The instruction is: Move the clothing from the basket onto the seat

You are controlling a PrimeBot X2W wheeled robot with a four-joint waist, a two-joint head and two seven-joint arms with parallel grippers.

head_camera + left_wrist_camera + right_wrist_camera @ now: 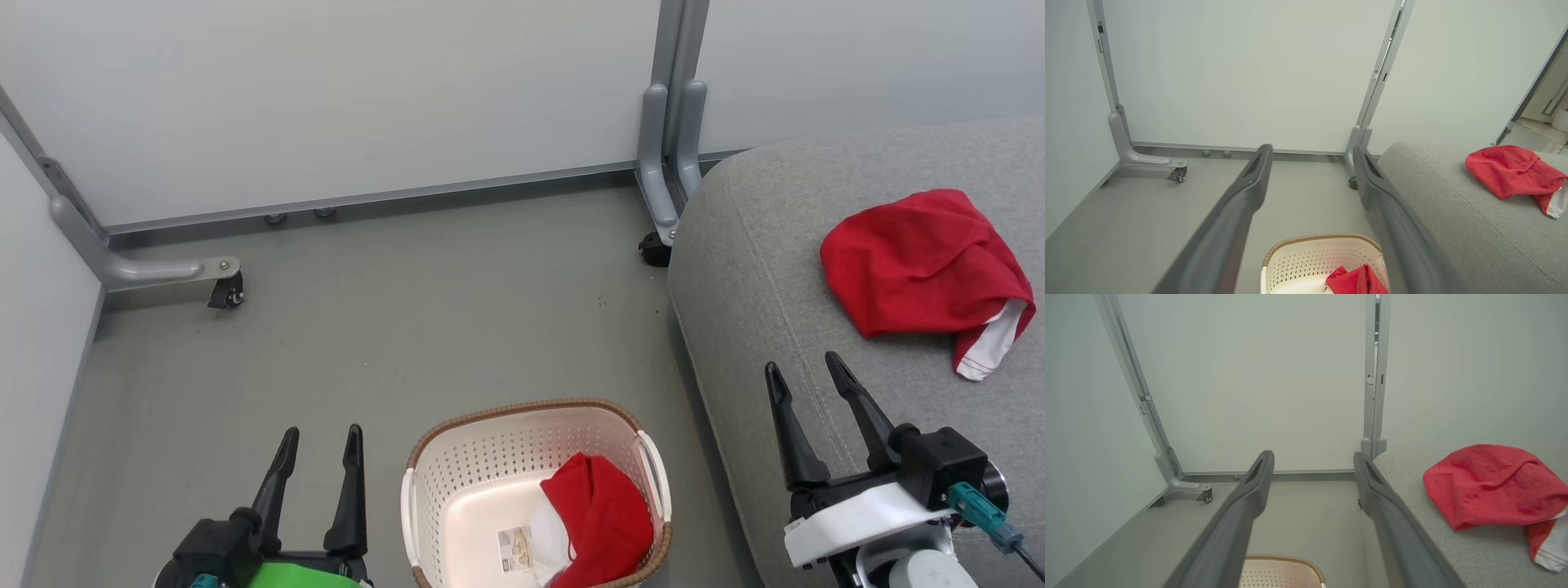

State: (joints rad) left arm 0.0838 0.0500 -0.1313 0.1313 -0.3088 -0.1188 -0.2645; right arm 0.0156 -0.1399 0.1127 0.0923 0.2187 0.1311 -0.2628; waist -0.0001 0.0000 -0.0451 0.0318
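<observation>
The left gripper [322, 430] hangs over the grey floor [408, 327] just left of the basket [522, 406], its two fingers spread wide and empty; the right gripper [802, 363] is likewise spread wide with nothing between its fingers, over the near part of the seat [759, 269]; a crumpled red garment [922, 261] with white trim lies on the seat beyond it, apart from the fingers; a second red garment [604, 514] sits in the basket's right half beside a paper label [516, 549]; the basket stands on the floor near the seat's edge
</observation>
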